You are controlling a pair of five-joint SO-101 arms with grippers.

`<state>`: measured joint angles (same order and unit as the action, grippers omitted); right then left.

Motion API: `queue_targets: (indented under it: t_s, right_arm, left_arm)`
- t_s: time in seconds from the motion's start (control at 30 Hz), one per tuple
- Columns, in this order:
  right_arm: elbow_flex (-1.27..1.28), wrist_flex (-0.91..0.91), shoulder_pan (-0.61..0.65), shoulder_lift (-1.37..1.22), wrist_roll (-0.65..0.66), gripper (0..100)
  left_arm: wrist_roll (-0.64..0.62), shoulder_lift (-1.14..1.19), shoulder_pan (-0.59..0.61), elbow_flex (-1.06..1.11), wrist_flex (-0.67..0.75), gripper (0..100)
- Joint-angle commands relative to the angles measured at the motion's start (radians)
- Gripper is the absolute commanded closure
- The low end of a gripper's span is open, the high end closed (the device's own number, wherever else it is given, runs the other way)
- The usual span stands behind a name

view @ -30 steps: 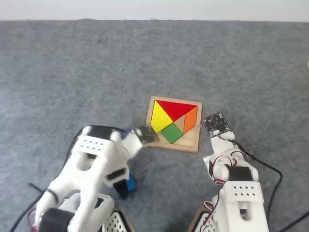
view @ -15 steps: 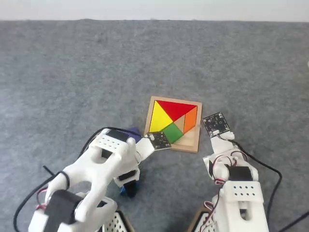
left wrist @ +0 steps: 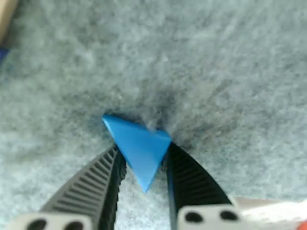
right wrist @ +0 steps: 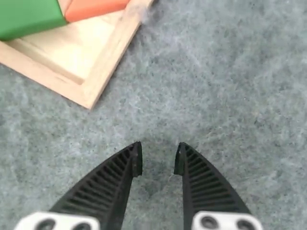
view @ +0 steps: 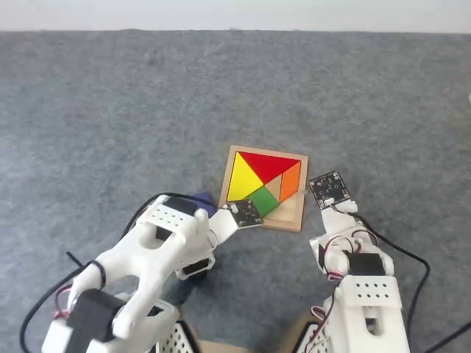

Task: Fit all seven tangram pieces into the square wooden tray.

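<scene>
— Pinching the blue triangle (left wrist: 139,143) with the left gripper (left wrist: 142,151), jaws closed snug on 2 of its edges, flat on the carpet (left wrist: 225,67), apart from the tray (right wrist: 110,60). Why by the edges?

— Likely for lifting trayward. Resting the right gripper (right wrist: 158,148) just beside the tray's corner, slightly parted, holding nothing, out of the way.
</scene>
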<state>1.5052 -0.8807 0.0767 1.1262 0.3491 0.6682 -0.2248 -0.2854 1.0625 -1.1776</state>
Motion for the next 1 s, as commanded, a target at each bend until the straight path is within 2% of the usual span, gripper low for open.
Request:
queue_targets:
  t_s: [0.0,0.27,0.33,0.57,0.87,0.97]
  right_arm:
    - [-0.008,0.019,0.008,0.019,-0.008,86.4]
    - [-0.008,0.021,0.008,0.019,-0.008,86.4]
    - [-0.008,0.021,0.008,0.019,-0.008,86.4]
    - [-0.008,0.021,0.008,0.019,-0.008,86.4]
    - [-0.008,0.021,0.008,0.019,-0.005,86.3]
    - [-0.008,0.021,0.008,0.019,-0.005,86.3]
  left_arm:
    - [-0.008,0.034,0.006,-0.059,-0.006,96]
    - [-0.014,0.032,0.008,-0.245,-0.279,96]
    - [-0.015,0.032,0.009,-0.3,-0.311,96]
    - [-0.055,0.032,0.017,-0.372,-0.236,98]
    - [-0.08,0.041,0.118,-0.43,-0.068,98]
    - [-0.078,0.043,0.141,-0.417,-0.109,92]
